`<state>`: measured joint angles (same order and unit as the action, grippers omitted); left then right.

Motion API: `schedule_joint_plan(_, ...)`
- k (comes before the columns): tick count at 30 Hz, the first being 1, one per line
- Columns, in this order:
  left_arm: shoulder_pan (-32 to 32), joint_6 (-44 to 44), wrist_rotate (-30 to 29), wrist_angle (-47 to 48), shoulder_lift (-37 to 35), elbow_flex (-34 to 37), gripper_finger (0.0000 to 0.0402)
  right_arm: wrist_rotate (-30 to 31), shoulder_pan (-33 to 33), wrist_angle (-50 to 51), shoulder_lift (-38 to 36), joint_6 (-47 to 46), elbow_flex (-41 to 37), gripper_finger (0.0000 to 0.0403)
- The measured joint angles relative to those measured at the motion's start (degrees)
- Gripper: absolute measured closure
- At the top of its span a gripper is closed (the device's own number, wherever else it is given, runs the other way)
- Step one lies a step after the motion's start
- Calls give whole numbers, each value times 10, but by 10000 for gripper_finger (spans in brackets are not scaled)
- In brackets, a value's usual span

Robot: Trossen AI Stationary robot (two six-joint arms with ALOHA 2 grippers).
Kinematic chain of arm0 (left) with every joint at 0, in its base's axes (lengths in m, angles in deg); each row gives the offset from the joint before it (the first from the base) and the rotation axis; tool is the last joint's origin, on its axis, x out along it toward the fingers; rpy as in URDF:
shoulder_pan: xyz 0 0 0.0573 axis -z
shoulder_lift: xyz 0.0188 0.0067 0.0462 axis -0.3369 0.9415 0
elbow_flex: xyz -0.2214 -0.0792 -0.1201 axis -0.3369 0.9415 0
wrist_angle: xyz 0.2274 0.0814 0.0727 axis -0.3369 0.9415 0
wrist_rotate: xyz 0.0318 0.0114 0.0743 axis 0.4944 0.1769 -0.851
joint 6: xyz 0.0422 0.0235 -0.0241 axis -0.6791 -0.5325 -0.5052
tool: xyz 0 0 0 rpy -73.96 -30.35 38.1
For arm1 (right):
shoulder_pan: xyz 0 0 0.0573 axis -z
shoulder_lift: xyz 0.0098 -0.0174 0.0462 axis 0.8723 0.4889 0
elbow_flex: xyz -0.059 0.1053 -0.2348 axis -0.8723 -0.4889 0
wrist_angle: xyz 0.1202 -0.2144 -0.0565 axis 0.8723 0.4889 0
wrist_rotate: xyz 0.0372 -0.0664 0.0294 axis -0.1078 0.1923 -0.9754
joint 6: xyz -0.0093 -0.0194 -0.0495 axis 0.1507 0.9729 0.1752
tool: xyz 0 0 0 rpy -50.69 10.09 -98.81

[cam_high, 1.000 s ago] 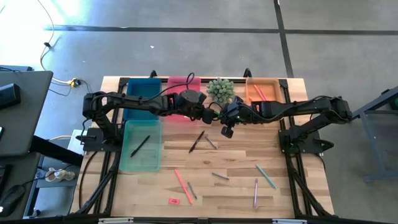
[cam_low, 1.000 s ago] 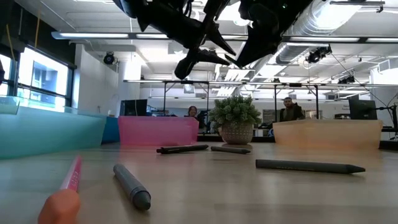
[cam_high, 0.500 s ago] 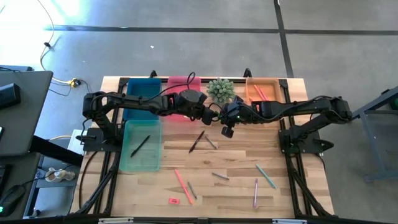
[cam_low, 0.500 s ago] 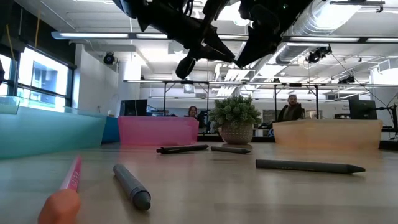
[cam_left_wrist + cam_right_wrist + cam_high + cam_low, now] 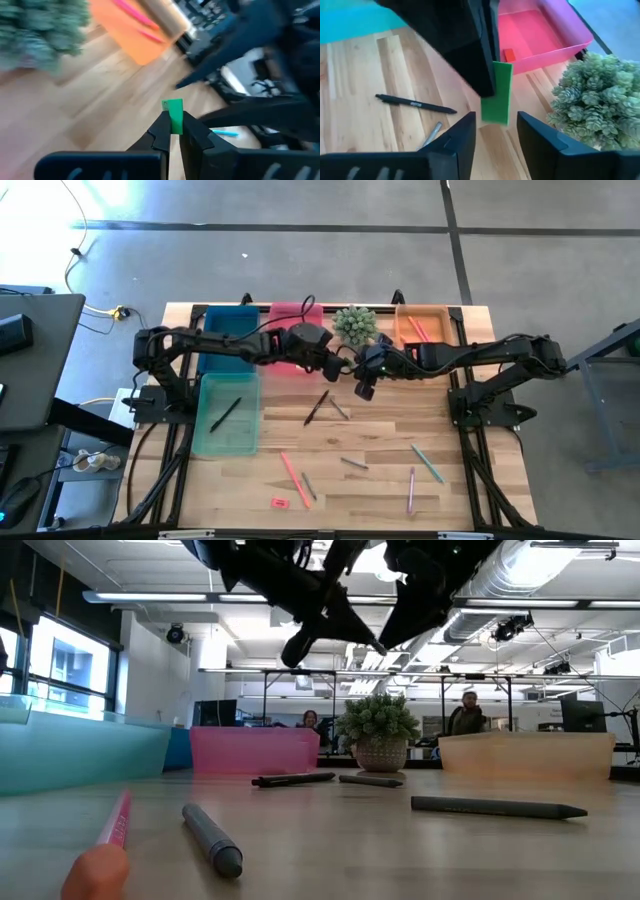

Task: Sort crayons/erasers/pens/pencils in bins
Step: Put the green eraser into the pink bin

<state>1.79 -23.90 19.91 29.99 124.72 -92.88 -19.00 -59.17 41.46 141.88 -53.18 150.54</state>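
Observation:
My left gripper (image 5: 340, 366) is above the table's middle, in front of the pink bin (image 5: 297, 312), shut on a green eraser (image 5: 173, 112). My right gripper (image 5: 362, 392) is right beside it and open. In the right wrist view its two fingers stand on either side of the eraser's free end (image 5: 496, 117) without touching it. The blue bin (image 5: 228, 320), the orange bin (image 5: 425, 320) and the teal bin (image 5: 228, 425) lie along the far and left sides. Pencils (image 5: 293, 478) (image 5: 427, 463) (image 5: 411, 490) and a red eraser (image 5: 279, 502) lie on the near half of the table. My left gripper pinches the green eraser between its two fingertips (image 5: 162, 131), by the end of the block nearest them (image 5: 175, 127). The rest of the block sticks out past the fingertips toward my right gripper. The eraser is lifted clear of the table.
A spiky green plant (image 5: 354, 325) stands between the pink and orange bins, close behind both grippers. A black pen (image 5: 316, 407) and a grey crayon (image 5: 340, 409) lie under them. The pink bin holds a red eraser (image 5: 508, 54). The orange bin holds pink pencils (image 5: 145, 22). The teal bin holds a pen (image 5: 225, 414).
My left gripper has turned a little while holding the eraser next to my right gripper. Both arms stay almost where they were above the table's middle.

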Motion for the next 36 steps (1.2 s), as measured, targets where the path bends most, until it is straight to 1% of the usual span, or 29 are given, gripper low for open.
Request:
schedule_joint_plan(6, -33, -39, -3, 62, 0, 0, 394, 9, 0, 0, 0, -13, 0, 235)
schedule_joint_plan(10, -57, -68, -10, 107, 0, 0, 394, 10, 0, -1, 0, -30, 0, 227)
schedule_joint_plan(16, -95, -111, -42, 171, -12, 0, 394, 10, 0, 0, 0, -44, 0, 226)
schedule_joint_plan(23, -127, -172, -107, 234, -50, 0, 394, 10, 0, 0, 0, -47, 0, 226)
schedule_joint_plan(25, -136, -192, -118, 255, -58, 0, 394, 10, 1, 0, 0, -47, 0, 226)
schedule_joint_plan(31, -159, -222, -118, 321, -66, 0, 394, 7, 15, -27, 0, -42, 0, 226)
schedule_joint_plan(34, -170, -231, -103, 352, -66, 0, 391, 1, 29, -63, 0, -42, 0, 226)
schedule_joint_plan(36, -176, -232, -90, 366, -66, 0, 382, 1, 37, -90, 0, -44, 0, 226)
